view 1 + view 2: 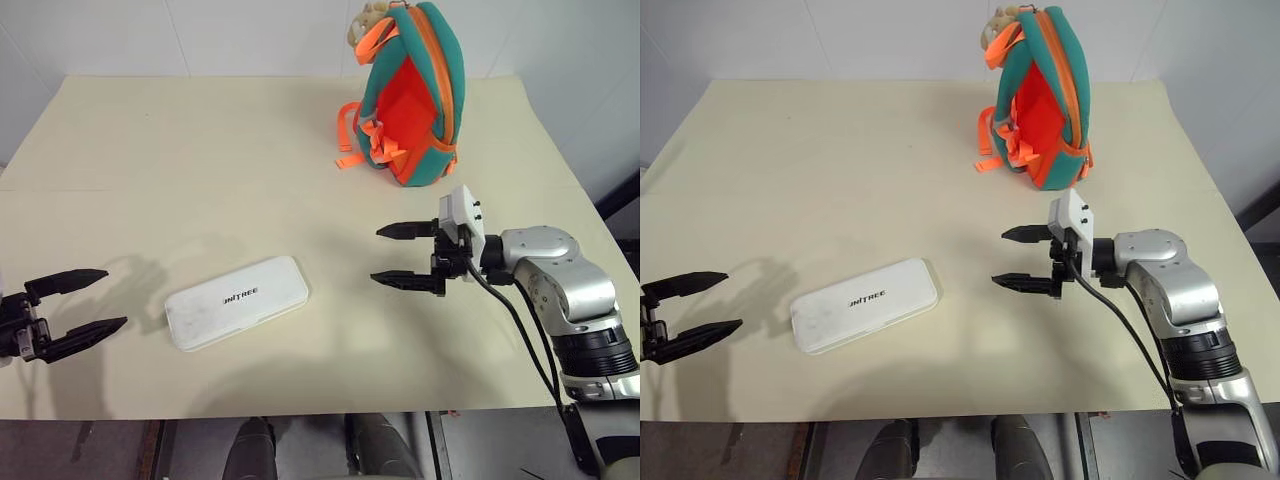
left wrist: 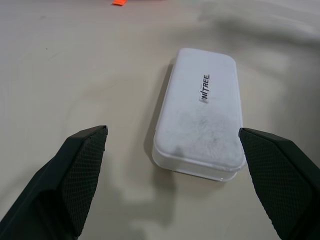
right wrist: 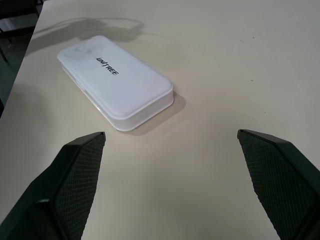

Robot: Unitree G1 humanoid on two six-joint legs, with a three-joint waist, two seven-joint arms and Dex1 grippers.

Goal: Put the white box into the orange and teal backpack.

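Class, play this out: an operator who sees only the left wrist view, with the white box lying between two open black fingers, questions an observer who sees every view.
Operator: Where's the backpack?
Observer: The orange and teal backpack stands upright at the table's far side, apart from the white box.
Operator: And the other arm?
Observer: The right gripper hovers open on the box's other side, pointing toward it.
Operator: Is the left gripper touching anything?
Observer: No, it's open, short of the box.

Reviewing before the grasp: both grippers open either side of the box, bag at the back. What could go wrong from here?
1. The white box lies flat on the table; the left gripper or right gripper may slide it rather than lift it.
2. The backpack stands upright and unsupported; pushing the long box in could tip it.
3. Its orange straps could snag.
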